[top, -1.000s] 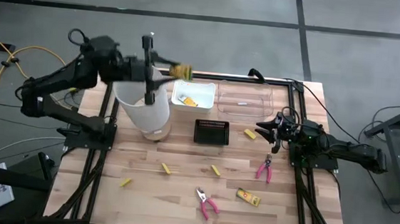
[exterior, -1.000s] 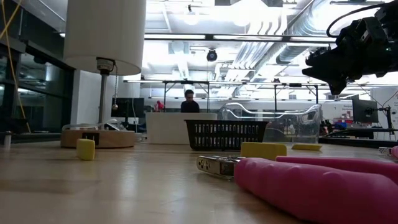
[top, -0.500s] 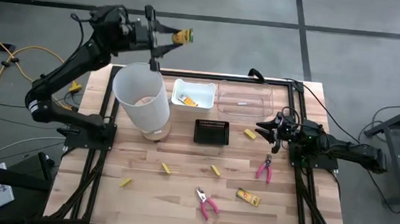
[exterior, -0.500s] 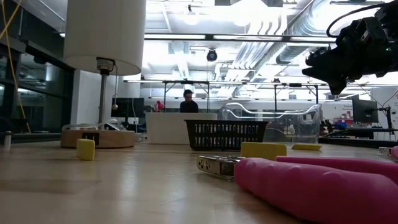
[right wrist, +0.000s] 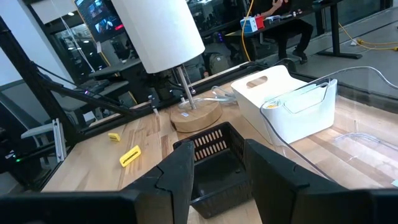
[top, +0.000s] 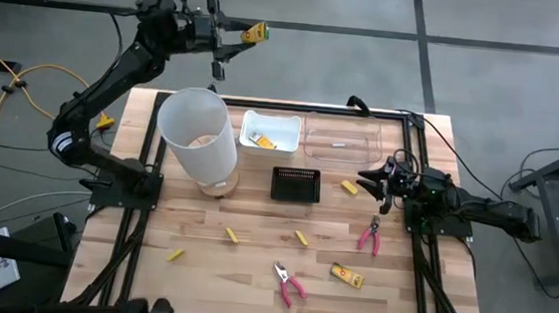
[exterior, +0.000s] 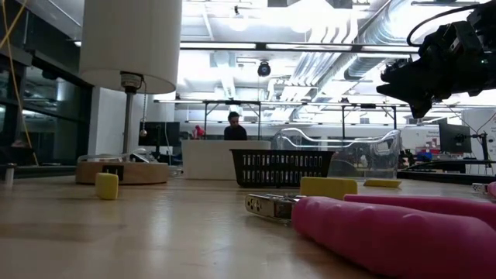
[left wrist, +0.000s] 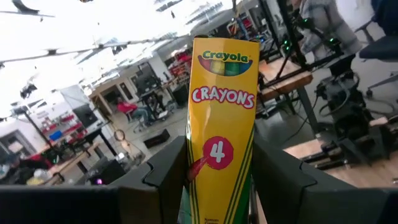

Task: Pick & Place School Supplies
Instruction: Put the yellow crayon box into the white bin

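My left gripper (top: 241, 38) is raised beyond the table's far edge, shut on a yellow crayon packet (top: 256, 33) whose printed face fills the left wrist view (left wrist: 222, 118). My right gripper (top: 371, 179) waits open at the table's right side, level, with nothing between its fingers (right wrist: 214, 180). Loose on the wood lie another yellow packet (top: 347, 275), two pink-handled pliers (top: 289, 284) (top: 370, 234) and small yellow blocks (top: 231, 236) (top: 301, 238) (top: 175, 254) (top: 349, 187). My left gripper pinches the packet's lower part (left wrist: 194, 180) between its two fingers, one on each long edge. The fingers lie about level and along the packet, which sticks out past the fingertips. The packet is lifted clear of everything, its printed face showing.
A tall white-shaded lamp (top: 197, 150) stands at the far left of the table. Beside it are a white box (top: 283, 143) with a yellow item inside, a clear tray (top: 341, 139) and a small black tray (top: 295, 184). A person (exterior: 235, 124) shows far behind.
My left gripper has swung from above the white-shaded lamp and box toward the table's far edge and past it, carrying the packet, which stays in the hold and clear of everything.
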Motion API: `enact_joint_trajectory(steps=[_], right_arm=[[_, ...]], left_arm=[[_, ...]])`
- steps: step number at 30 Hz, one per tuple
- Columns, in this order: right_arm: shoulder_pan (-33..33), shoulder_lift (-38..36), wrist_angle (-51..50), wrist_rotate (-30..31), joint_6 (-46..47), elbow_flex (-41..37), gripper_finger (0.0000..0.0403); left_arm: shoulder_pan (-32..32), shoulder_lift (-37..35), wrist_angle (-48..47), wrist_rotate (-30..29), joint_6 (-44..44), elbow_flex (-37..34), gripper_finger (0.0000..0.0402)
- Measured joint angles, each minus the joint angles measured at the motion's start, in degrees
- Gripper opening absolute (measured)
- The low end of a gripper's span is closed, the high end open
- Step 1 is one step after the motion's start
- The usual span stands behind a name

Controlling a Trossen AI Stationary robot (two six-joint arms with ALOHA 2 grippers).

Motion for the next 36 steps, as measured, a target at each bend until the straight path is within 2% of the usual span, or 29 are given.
enact_joint_trajectory(steps=[13, 19, 25, 36], right_arm=[[0.00, 0.01, 0.00, 0.00, 0.00, 0.01, 0.0133], [0.01, 0.00, 0.00, 0.01, 0.01, 0.00, 0.0133], [-0.01, 0.02, 0.00, 0.02, 0.01, 0.01, 0.0133], [-0.01, 0.01, 0.00, 0.02, 0.01, 0.00, 0.0133]], left_arm=[[4.14, 8.55, -2.06, 6.90, 0.06, 0.00, 0.0159], [5.57, 11.79, -4.21, 11.99, 2.19, 0.00, 0.0159], [5.53, 14.22, -11.58, 12.55, 8.44, 0.00, 0.0159], [3.86, 19.01, -20.83, 12.38, 13.33, 0.00, 0.0159]])
